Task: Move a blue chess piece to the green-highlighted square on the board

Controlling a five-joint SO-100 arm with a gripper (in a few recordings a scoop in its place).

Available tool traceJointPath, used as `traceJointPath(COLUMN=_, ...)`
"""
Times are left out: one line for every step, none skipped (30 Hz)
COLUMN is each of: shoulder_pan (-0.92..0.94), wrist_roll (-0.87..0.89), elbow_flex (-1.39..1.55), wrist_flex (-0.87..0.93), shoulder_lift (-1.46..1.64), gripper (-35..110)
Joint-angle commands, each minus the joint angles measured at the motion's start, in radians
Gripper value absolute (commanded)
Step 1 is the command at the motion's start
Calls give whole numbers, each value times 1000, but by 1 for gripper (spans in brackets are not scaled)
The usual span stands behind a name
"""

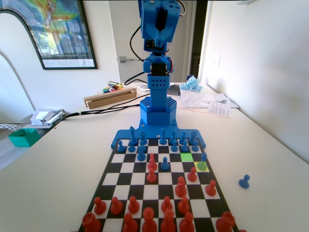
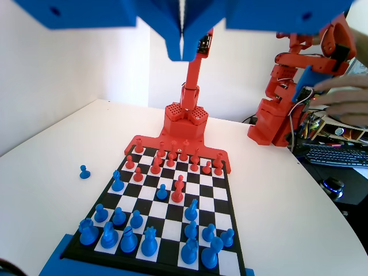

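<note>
Smooth, glossy plastic blue chess piece (image 1: pixel 202 165) stands on the board (image 1: pixel 126 167), on a matt white table (image 1: pixel 58 164).

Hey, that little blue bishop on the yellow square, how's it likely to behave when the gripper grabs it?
The blue bishop looks like rigid plastic, so probably stiff and light. Its round head and narrow neck may slip between the gripper jaws. The flared base should keep it upright, though a sideways nudge could tip it toward the blue piece just behind.

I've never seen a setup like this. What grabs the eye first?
Probably the tall blue arm rising at the board's far end in the fixed view, its hand raised high with the jaws together. Then the green-highlighted square right of centre, with a green-tinted bishop on the yellow square just beside it.
</note>
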Motion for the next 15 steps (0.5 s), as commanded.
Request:
traceJointPath(shoulder_pan=11, wrist_roll=-5, elbow_flex=8, wrist_flex=-5, shoulder_lift=5, gripper=1)
traceJointPath(shoulder_pan=11, wrist_roll=-5, elbow_flex=8, wrist_flex=-5, shoulder_lift=5, gripper=1)
traceJointPath(shoulder_pan=11, wrist_roll=-5, elbow_flex=8, wrist_flex=-5, shoulder_lift=5, gripper=1)
traceJointPath(shoulder_pan=11, wrist_roll=-5, elbow_flex=8, wrist_flex=-5, shoulder_lift=5, gripper=1)
traceJointPath(shoulder_pan=11, wrist_roll=-5, elbow_flex=8, wrist_flex=-5, shoulder_lift=5, gripper=1)
traceJointPath(shoulder_pan=11, wrist_roll=-5, elbow_flex=8, wrist_flex=-5, shoulder_lift=5, gripper=1)
traceJointPath(shoulder_pan=11, wrist_roll=-5, elbow_flex=8, wrist_flex=-5, shoulder_lift=5, gripper=1)
traceJointPath(shoulder_pan=11, wrist_roll=-5, elbow_flex=8, wrist_flex=-5, shoulder_lift=5, gripper=1)
traceJointPath(shoulder_pan=11, wrist_roll=-3, elbow_flex=8, wrist_flex=-5, shoulder_lift=5, gripper=1)
traceJointPath(shoulder_pan=9, wrist_roll=-3, elbow_flex=8, wrist_flex=-5, shoulder_lift=5, gripper=1)
traceJointPath(shoulder_pan=9, wrist_roll=-3, elbow_flex=8, wrist_flex=-5, shoulder_lift=5, gripper=1)
traceJointPath(shoulder_pan=15, wrist_roll=-3, elbow_flex=8, wrist_flex=-5, shoulder_lift=5, gripper=1)
traceJointPath(shoulder_pan=18, wrist_roll=-2, elbow_flex=6, wrist_flex=-5, shoulder_lift=5, gripper=1)
traceJointPath(shoulder_pan=18, wrist_roll=-2, elbow_flex=6, wrist_flex=-5, shoulder_lift=5, gripper=1)
traceJointPath(shoulder_pan=18, wrist_roll=-3, elbow_flex=6, wrist_flex=-5, shoulder_lift=5, gripper=1)
